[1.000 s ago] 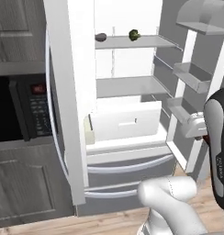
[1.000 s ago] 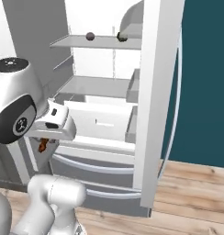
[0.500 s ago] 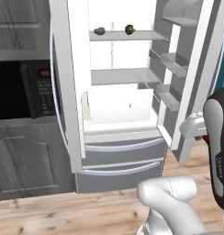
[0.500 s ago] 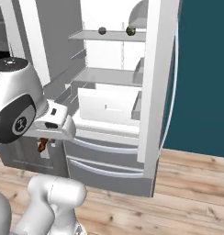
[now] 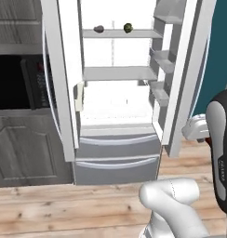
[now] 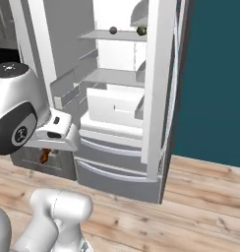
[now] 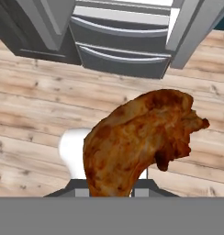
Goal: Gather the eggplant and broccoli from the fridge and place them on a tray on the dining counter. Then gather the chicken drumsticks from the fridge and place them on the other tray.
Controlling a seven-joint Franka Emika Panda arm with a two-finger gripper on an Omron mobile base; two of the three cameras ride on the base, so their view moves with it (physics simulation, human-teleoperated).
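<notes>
The tool (image 7: 111, 190) was clamped on a drumstick (image 7: 141, 137), which stood up from between its tips in the hand view. We saw a browned, roasted skin, mottled orange to dark brown, with a thick rounded body and a ragged, lumpy end toward the upper right. Wooden floor (image 7: 36, 105) lay behind it, with the fridge (image 7: 123, 36) drawers beyond. In the right base view a small orange-brown bit of the drumstick (image 6: 45, 156) showed under the hand, low and to the left of the open fridge (image 6: 117, 113). We could read no writing; the mark on the arm (image 5: 222, 167) was too small to make out. On the fridge's top shelf (image 5: 120, 33) sat two small dark items (image 5: 128, 27), too small to name.
</notes>
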